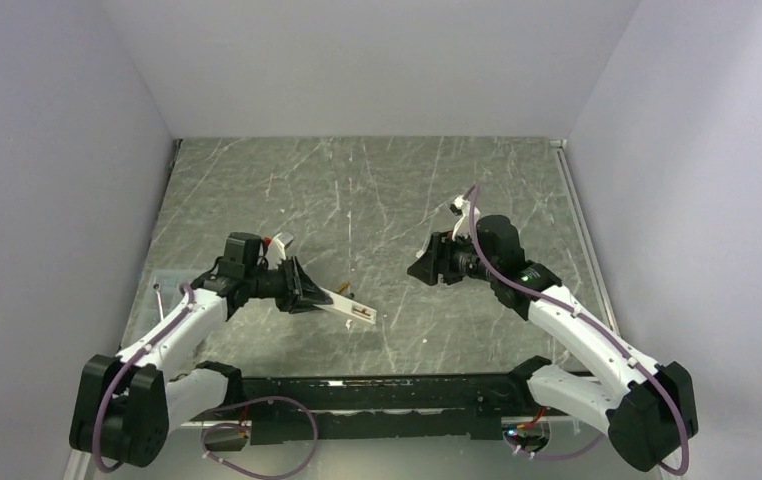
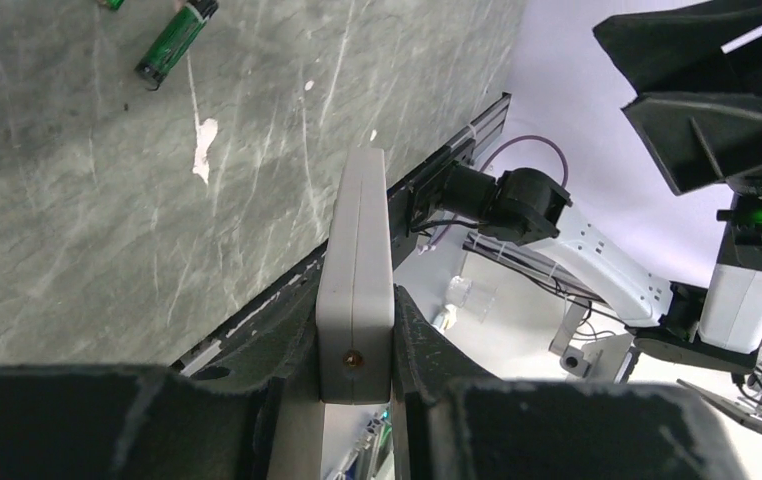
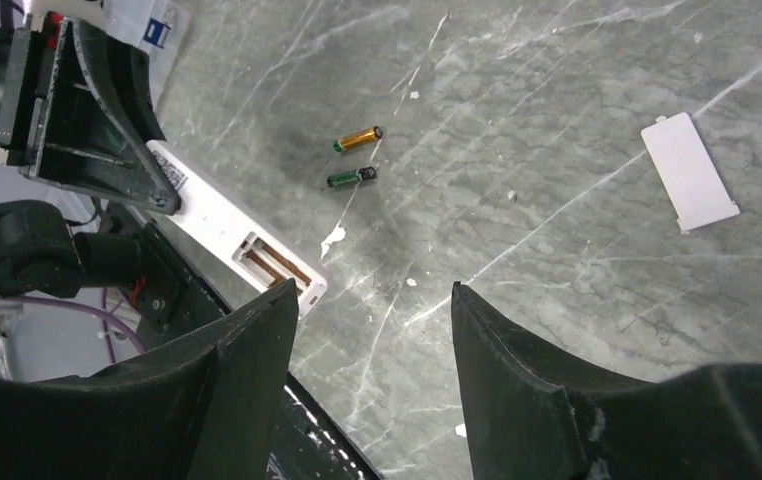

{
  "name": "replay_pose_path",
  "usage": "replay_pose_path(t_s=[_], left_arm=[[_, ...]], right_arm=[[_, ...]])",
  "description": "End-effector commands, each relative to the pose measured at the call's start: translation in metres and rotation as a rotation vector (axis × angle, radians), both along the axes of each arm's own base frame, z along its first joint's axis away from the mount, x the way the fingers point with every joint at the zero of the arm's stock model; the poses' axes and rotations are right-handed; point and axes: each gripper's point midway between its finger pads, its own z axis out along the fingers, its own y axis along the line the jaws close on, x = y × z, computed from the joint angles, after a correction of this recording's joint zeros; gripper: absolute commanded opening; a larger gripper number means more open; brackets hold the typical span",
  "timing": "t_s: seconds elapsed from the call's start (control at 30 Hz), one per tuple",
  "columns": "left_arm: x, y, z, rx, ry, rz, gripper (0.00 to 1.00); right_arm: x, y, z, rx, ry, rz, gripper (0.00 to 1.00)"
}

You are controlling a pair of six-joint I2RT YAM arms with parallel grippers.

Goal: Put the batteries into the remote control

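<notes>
My left gripper [image 1: 307, 290] is clamped on one end of the remote [image 3: 237, 245], with the free end reaching toward my right side. I cannot tell whether that end touches the counter [image 3: 557, 100]. The remote is a slim white plastic bar held back-side up. The bay [image 3: 275, 265] near its free end is uncovered, showing two narrow slots with brownish insides and nothing in them.

The gold battery [image 3: 358, 139] and the green battery [image 3: 351, 177] lie on the counter near the remote, on its far side. They are close together but not touching. Both are small smooth cylinders on hard, polished, veined grey stone, so I expect them to roll easily.

My right gripper [image 3: 375, 295] hangs above the counter with its fingers apart and nothing between them. From it the pair lies ahead and slightly left, the green one nearer. Their long axes are nearly parallel and run close to the line between my two fingers. I judge the wrist must turn so the fingers close across the width, not along the length. My left arm is nearer to them but occupied, so the pick falls to the right.

The cover [image 3: 690, 172], a thin flat white piece, lies well apart to the right.
</notes>
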Motion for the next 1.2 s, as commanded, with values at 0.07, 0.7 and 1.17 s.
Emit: replay_pose_path(t_s=[0.07,0.7,1.17], left_arm=[[0.005,-0.005,-0.009,-0.010,0.025,0.009,0.00],[0.000,0.000,-0.065,0.083,0.166,0.039,0.06],[-0.003,0.008,-0.083,0.170,0.225,0.039,0.65]], right_arm=[[-0.001,0.006,0.018,0.011,-0.070,0.037,0.61],[-0.014,0.008,0.002,-0.006,-0.051,0.096,0.63],[-0.020,0.016,-0.012,0.015,-0.010,0.147,0.64]])
